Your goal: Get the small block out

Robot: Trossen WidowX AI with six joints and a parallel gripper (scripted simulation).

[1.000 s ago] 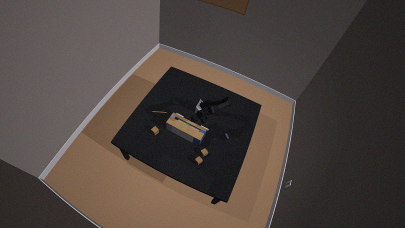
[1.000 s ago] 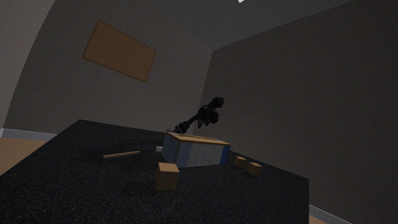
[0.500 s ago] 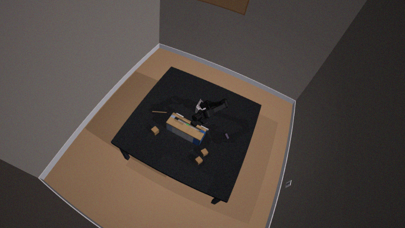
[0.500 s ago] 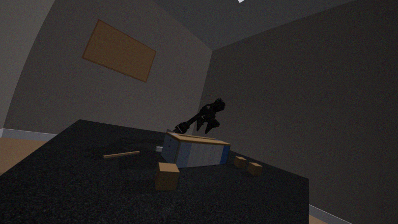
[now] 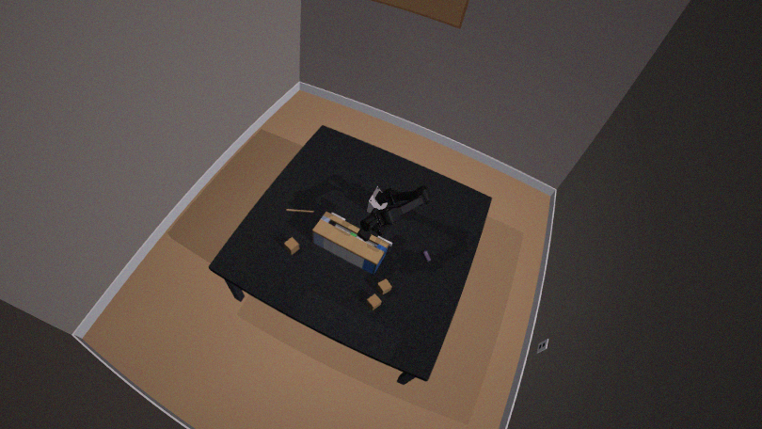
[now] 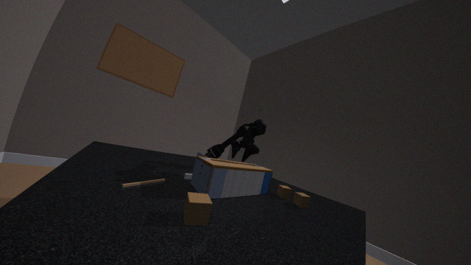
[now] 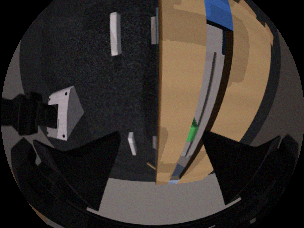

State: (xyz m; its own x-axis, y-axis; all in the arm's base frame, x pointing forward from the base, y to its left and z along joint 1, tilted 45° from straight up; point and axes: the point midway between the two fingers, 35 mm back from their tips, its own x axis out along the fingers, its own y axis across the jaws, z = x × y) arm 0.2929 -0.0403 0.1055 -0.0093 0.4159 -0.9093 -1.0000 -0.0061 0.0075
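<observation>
So the black parallel-jaw pincer [image 7: 160, 156] is hanging above the tan-topped rectangular box with blue corners and a pale clear front [image 6: 230, 179], pointing down, jaws spread wide with nothing between them. In the wrist view the two dark fingertips frame the box's back edge, one over the dark speckled worktop [image 6: 99, 224] and the other over the tan lid.

There's a long slot running along the lid, and through it you can spot the small green block [image 7: 192, 133] sitting on the grey shelf inside. From the top view the block [image 5: 353, 232] shows as a tiny green dot just beside the pincer [image 5: 368, 230], still in the box.

Other stuff on the worktop: a thin wooden stick [image 6: 143, 182] lying flat off to one side of the box, a tan cube [image 6: 196, 208] near the front of the box, two more small tan cubes [image 6: 292, 195] close together past the blue end, and a little purple cylinder [image 5: 427, 255] lying well apart from the box. The arm's light grey base bracket [image 5: 374, 198] sits behind the box.
</observation>
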